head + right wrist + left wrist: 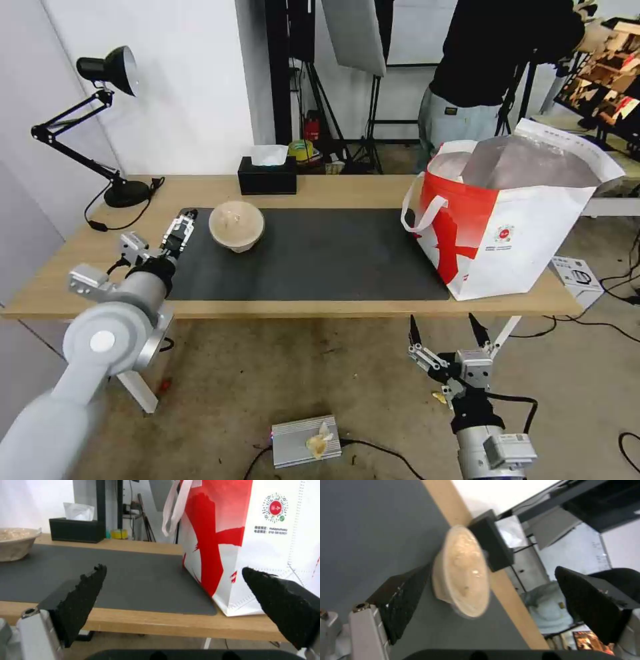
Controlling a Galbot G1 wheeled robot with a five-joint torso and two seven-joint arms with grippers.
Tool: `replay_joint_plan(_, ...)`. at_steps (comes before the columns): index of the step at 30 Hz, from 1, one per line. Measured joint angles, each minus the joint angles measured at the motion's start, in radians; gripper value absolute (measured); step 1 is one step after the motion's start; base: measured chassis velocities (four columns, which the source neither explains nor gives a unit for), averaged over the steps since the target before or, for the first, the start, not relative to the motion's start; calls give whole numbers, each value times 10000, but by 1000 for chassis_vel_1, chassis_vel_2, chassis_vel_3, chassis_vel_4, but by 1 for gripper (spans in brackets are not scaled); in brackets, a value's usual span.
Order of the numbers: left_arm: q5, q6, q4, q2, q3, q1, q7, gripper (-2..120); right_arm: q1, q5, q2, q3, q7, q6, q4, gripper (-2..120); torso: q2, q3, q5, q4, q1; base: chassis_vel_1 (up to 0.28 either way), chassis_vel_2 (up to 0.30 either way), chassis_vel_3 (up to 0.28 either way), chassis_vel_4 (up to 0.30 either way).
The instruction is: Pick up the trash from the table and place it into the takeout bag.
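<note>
Where grey mat lies, round beige bowl [236, 225] (lidded)

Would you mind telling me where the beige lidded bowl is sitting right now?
In the head view the beige lidded bowl sits on the grey mat's left end, beside the open left hand, in front of the black tissue box.

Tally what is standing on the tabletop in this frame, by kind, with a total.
Lidded beige bowl: 1
Takeout bag: 1
Black tissue box: 1
Desk lamp: 1
Dark grey mat: 1
Total: 5
</note>
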Motion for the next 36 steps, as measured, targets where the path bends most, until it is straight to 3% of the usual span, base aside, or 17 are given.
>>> replay_joint_plan(12,-195,243,1006,-168,323,-702,-714,100,0,0,0,0,0,0,0,100,0,0,1,0,0,0,0,0,0)
replay_joint_plan(27,-70,456,2010,-604,860,-1517,-1182,100,0,0,0,0,0,0,0,100,1,0,1,0,-1,0,0,0,0)
replay_joint_plan(36,198,665,2805,-1071,1605,-2175,-1288,100,0,0,0,0,0,0,0,100,2,-1,2,1,-1,0,0,0,0)
